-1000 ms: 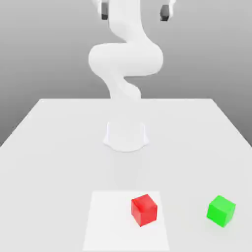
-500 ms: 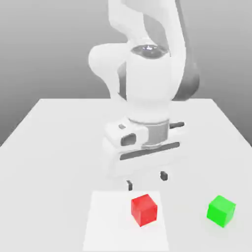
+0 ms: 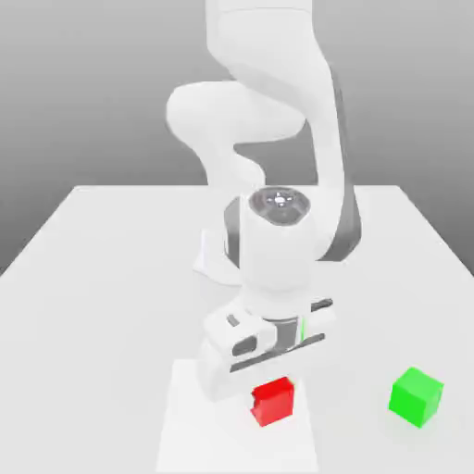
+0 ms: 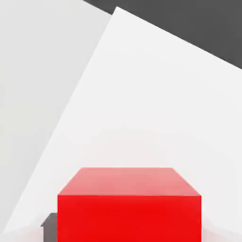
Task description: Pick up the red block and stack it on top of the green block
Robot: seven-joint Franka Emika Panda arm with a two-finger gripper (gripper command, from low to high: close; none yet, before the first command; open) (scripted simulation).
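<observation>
One block, the red [image 3: 275, 405], is seen on the white square [image 3: 199, 435], with the gripper [image 3: 272, 398] lowered over it. Whether the gripper is wide or already clamped cannot be told. The grasp is judged to be in hand; next, a firm hold must be ensured, then a straight lift made before travel toward green [image 3: 416, 397], at three o'clock in the exterior view.

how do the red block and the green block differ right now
The red block is red, while the green block is bright green. The red block sits on the white square, under the hand; the green block stands off it, toward the exterior view's right. Both are cubes.
</observation>
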